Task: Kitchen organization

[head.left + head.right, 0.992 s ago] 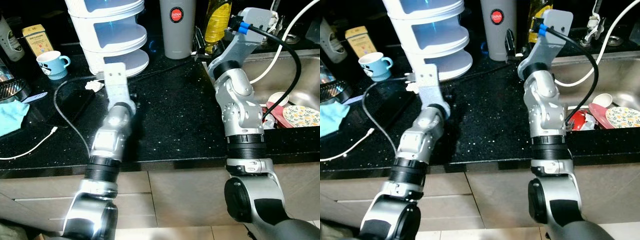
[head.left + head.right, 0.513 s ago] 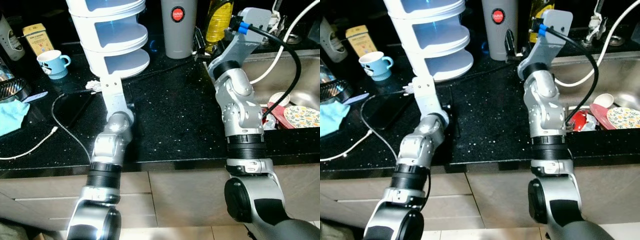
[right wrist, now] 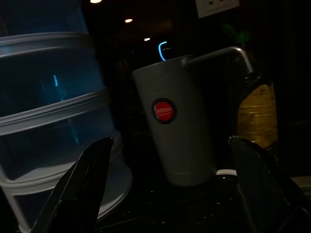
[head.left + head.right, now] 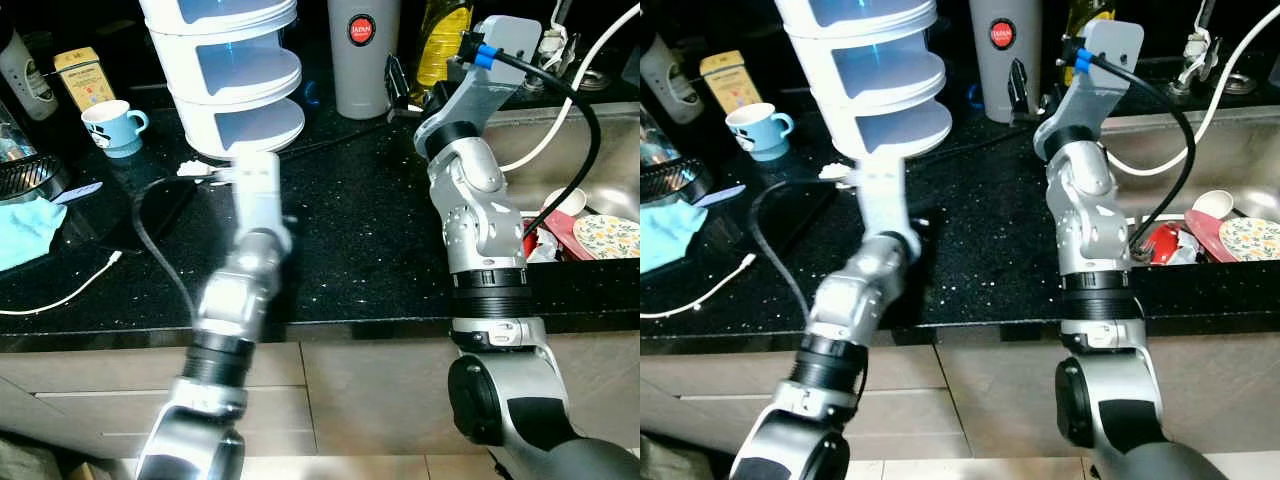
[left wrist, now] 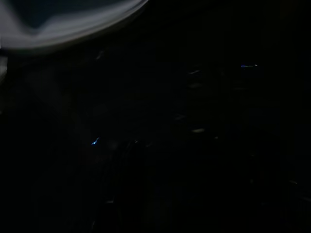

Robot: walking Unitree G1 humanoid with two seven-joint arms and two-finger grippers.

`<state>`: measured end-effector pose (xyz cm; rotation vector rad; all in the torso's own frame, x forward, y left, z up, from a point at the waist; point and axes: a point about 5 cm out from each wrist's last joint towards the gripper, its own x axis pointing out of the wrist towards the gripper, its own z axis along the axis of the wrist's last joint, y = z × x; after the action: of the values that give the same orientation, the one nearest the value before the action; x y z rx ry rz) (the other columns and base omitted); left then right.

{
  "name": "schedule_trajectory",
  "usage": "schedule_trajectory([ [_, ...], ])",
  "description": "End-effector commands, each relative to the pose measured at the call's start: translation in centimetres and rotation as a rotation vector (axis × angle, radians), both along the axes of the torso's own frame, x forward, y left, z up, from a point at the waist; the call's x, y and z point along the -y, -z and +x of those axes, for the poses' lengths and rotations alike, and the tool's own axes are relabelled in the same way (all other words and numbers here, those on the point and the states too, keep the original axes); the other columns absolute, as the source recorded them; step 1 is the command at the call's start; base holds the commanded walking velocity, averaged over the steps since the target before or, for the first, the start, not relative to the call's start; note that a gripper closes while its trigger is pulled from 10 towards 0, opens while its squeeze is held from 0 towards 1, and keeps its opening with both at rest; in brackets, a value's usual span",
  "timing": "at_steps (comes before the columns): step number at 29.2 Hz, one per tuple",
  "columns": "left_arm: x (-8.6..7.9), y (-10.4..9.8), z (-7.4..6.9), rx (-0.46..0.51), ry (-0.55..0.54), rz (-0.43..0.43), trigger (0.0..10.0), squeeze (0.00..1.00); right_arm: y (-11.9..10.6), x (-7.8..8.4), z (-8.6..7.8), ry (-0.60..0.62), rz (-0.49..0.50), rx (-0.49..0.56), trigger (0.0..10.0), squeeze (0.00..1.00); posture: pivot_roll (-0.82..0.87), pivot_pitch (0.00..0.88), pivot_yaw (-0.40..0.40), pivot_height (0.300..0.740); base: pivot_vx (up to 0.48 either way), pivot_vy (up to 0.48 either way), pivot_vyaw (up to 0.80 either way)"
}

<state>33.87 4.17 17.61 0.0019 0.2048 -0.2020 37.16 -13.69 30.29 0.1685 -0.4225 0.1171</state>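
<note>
Black counter (image 4: 340, 220); right tool (image 3: 170, 189) spread wide toward grey tumbler (image 3: 175, 138); left tool state unclear.

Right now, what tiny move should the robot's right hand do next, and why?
Probably stay still, facing the grey cup. The right hand is open, the cup sits framed between its fingers but not yet touched.

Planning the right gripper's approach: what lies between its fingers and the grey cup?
Nothing: the right wrist view shows open fingers framing the grey cylindrical cup with a red badge, bare black counter between.
</note>
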Motion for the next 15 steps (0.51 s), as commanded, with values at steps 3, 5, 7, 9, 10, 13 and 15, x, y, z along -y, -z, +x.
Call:
schedule_trajectory([
  [3,1.3,1.4,-1.0,-0.026,0.071,0.054,10.0,0.00,0.3,-0.5,0.0,-0.011,0.008,-0.015,10.0,0.00,0.01,0.000,0.080,0.740,0.000,0.000,0.00],
  [5,1.3,1.6,-1.0,-0.043,0.071,0.039,10.0,0.00,0.3,-0.5,0.0,-0.011,0.009,-0.016,10.0,0.00,0.01,0.000,0.081,0.740,0.000,0.000,0.00],
  [7,1.3,1.6,-1.0,-0.045,0.069,0.038,10.0,0.00,0.3,-0.4,0.0,-0.010,0.009,-0.015,10.0,0.00,0.01,0.000,0.080,0.740,0.000,0.000,0.00],
  [9,1.2,1.3,-0.8,-0.037,0.074,0.034,10.0,0.00,0.2,-0.2,0.0,-0.004,0.008,-0.014,10.0,0.00,0.01,0.000,0.077,0.740,0.000,0.000,0.00],
  [10,1.2,1.3,-0.8,-0.037,0.074,0.034,10.0,0.00,0.2,-0.2,0.0,-0.004,0.008,-0.014,10.0,0.00,0.01,0.000,0.077,0.740,0.000,0.000,0.00],
  [13,1.2,0.8,-0.9,-0.028,0.096,0.009,10.0,0.00,0.3,0.0,0.0,0.001,0.006,-0.016,10.0,0.00,0.02,0.000,0.077,0.740,0.000,0.000,0.00],
  [15,1.3,0.6,-1.0,-0.030,0.118,-0.006,10.0,0.00,0.4,0.0,0.0,0.000,0.006,-0.018,10.0,0.00,0.02,0.000,0.077,0.740,0.000,0.000,0.00],
])
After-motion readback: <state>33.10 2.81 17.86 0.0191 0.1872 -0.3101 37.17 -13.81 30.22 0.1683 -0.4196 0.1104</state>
